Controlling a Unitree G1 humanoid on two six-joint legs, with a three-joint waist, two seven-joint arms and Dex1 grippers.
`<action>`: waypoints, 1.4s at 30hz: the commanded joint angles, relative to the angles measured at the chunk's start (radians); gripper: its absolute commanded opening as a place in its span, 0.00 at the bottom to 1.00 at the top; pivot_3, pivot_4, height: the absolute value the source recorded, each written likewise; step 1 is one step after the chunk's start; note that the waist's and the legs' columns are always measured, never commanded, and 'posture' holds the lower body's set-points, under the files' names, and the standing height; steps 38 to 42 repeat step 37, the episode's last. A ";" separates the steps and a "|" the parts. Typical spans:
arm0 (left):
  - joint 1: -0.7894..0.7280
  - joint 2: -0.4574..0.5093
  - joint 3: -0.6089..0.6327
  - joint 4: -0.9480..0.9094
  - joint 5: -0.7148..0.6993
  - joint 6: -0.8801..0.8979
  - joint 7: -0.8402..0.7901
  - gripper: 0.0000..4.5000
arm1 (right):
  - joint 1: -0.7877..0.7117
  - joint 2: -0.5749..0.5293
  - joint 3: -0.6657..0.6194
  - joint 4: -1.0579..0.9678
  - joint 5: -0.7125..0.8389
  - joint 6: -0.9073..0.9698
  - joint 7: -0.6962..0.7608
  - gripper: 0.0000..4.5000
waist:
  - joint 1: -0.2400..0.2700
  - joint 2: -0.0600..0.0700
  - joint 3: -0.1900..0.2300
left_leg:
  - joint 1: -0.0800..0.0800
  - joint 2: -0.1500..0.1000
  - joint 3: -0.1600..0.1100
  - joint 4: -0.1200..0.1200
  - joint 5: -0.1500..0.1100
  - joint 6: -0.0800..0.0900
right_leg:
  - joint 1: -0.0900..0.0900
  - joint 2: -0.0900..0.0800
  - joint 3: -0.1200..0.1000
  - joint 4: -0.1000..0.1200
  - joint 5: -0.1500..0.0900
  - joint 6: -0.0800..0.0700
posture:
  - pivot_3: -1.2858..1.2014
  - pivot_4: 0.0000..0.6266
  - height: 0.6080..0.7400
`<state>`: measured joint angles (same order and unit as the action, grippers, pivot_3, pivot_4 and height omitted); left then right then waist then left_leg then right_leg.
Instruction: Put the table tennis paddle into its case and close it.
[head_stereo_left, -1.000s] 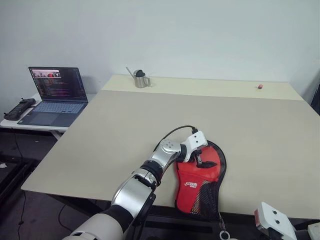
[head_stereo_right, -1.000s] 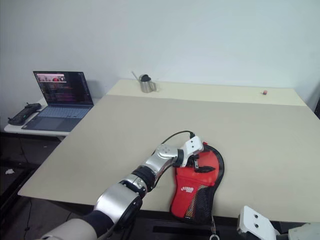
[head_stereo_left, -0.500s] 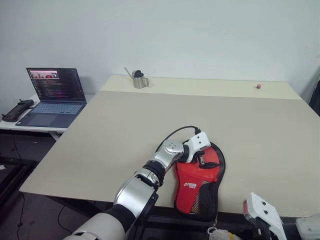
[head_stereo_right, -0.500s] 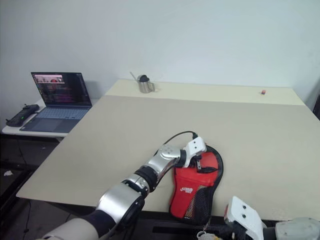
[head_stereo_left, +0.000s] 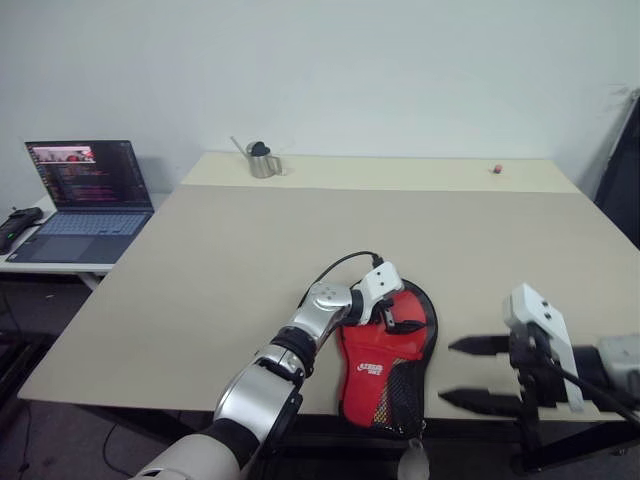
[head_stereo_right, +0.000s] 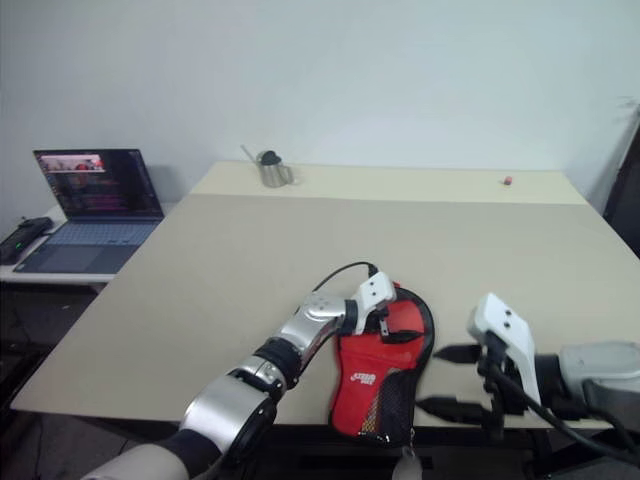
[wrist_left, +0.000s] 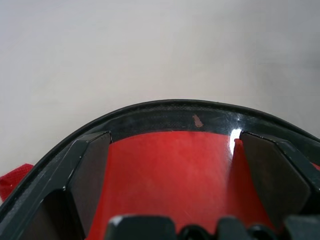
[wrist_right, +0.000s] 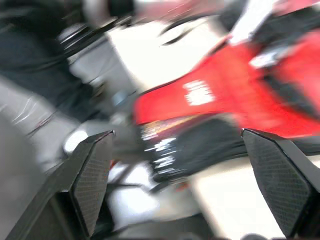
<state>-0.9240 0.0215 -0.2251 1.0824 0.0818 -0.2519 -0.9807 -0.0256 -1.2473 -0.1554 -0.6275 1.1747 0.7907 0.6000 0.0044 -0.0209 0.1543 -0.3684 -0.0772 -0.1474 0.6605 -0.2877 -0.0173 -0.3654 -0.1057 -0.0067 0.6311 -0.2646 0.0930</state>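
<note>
Left tool (wrist_left: 172, 150) over the case's red face

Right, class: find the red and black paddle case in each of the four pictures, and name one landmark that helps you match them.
Left eye view: the case lies at the table's near edge, lower centre.
Right eye view: same spot, lower centre.
Left wrist view: its red face and black rim, between the left pincer's fingers.
Right wrist view: blurred red panel, upper right.
Shared landmark: the red face.
</note>
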 joint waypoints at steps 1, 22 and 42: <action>0.078 0.072 0.017 -0.069 -0.021 0.035 -0.063 1.00 | -0.101 0.121 0.107 0.151 -0.243 -0.129 0.036 0.99 | -0.009 0.000 0.000 | 0.000 0.000 0.000 0.000 0.000 0.000 | 0.000 0.000 0.000 0.001 0.000 0.000 | 0.52 0.24 1.00; 0.647 0.489 0.284 -1.253 -0.354 0.665 0.030 1.00 | -0.527 0.533 0.202 0.987 -0.752 -0.534 0.411 0.99 | -0.028 0.007 0.010 | 0.001 0.001 0.014 -0.001 -0.001 -0.003 | -0.018 0.003 0.020 0.016 -0.003 -0.004 | 0.52 0.24 1.00; 0.549 0.464 0.178 -1.174 -0.304 0.619 0.142 1.00 | -0.567 0.486 0.136 1.091 -0.849 -0.572 0.472 0.99 | -0.034 0.007 0.010 | -0.007 0.001 0.016 0.000 0.000 -0.008 | -0.024 0.003 0.022 0.015 -0.002 -0.004 | 0.52 0.24 1.00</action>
